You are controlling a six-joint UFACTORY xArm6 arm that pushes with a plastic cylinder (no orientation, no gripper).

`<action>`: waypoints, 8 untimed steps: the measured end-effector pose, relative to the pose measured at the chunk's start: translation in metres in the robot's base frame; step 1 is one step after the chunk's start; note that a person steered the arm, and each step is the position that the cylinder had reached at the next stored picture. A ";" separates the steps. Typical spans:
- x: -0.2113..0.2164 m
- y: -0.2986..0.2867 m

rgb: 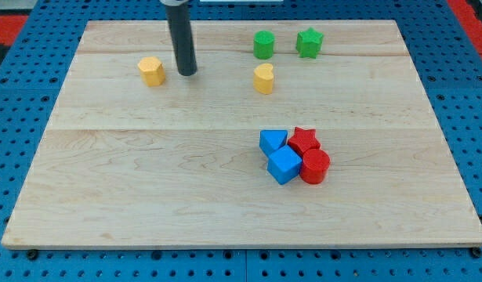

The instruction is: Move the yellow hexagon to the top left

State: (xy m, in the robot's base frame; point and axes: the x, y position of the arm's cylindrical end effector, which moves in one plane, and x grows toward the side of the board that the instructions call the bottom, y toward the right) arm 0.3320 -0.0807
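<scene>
We're sitting with my tip just right of the yellow hexagon, not touching. It's looking light, rigid and slidey on the tabletop, so we're nudging its right face squarely; no jaws on our end effector, just a rod.

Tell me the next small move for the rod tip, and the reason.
Probably slide my tip towards the view's left into the yellow hexagon. The tip sits just to the hexagon's right, a small gap apart, so a leftward push, angled slightly towards the view's top, should carry it to the wooden board's top left corner.
</scene>
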 end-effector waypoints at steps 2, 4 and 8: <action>0.007 -0.076; 0.007 -0.097; -0.052 -0.115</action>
State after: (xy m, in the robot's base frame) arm 0.2805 -0.1959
